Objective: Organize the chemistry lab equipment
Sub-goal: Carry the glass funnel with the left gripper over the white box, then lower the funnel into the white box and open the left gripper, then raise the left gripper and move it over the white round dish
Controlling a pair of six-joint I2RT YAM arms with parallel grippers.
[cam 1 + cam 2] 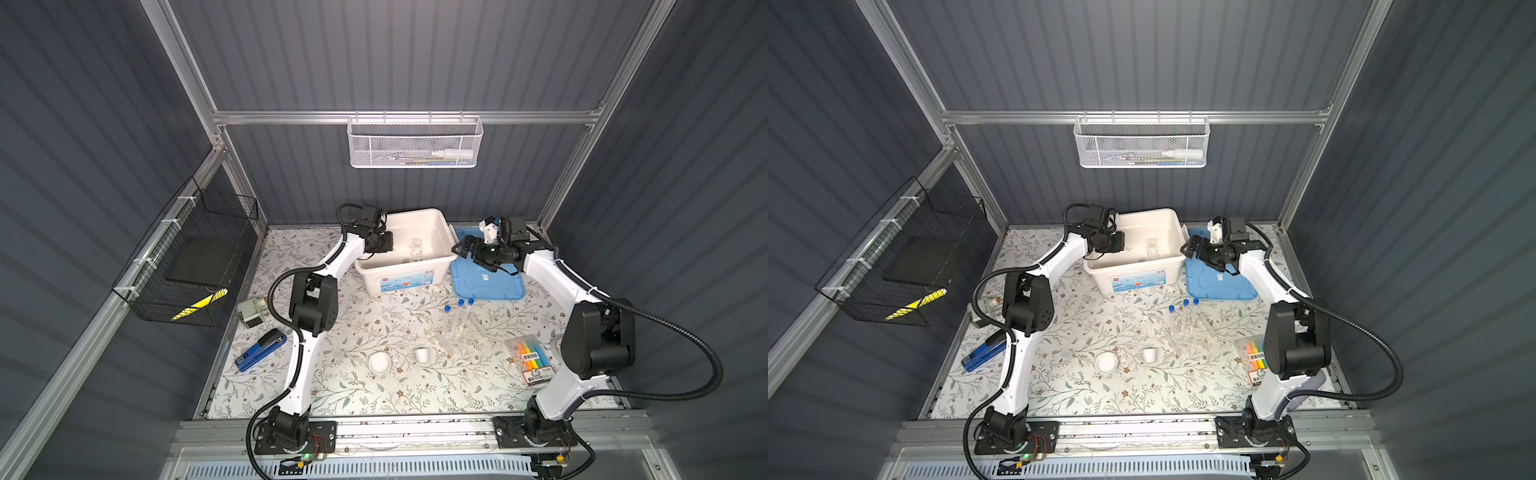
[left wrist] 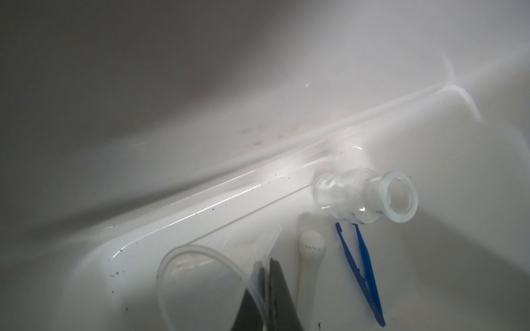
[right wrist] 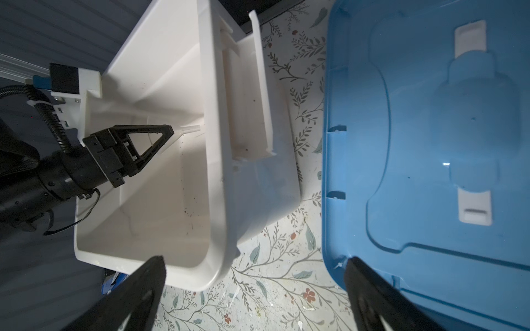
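left gripper (image 3: 171, 129) is clenching a clear funnel (image 2: 200, 266) over the upper-centre white bin (image 1: 370, 274), stem toward the flask (image 2: 352, 197); right gripper (image 3: 254, 259) is hanging released.

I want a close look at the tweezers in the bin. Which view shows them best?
The left wrist view: the blue tweezers lie fully visible in the white bin, beside the pestle and glass flask. Both top views and the right wrist view show the bin, but no tweezers can be made out.
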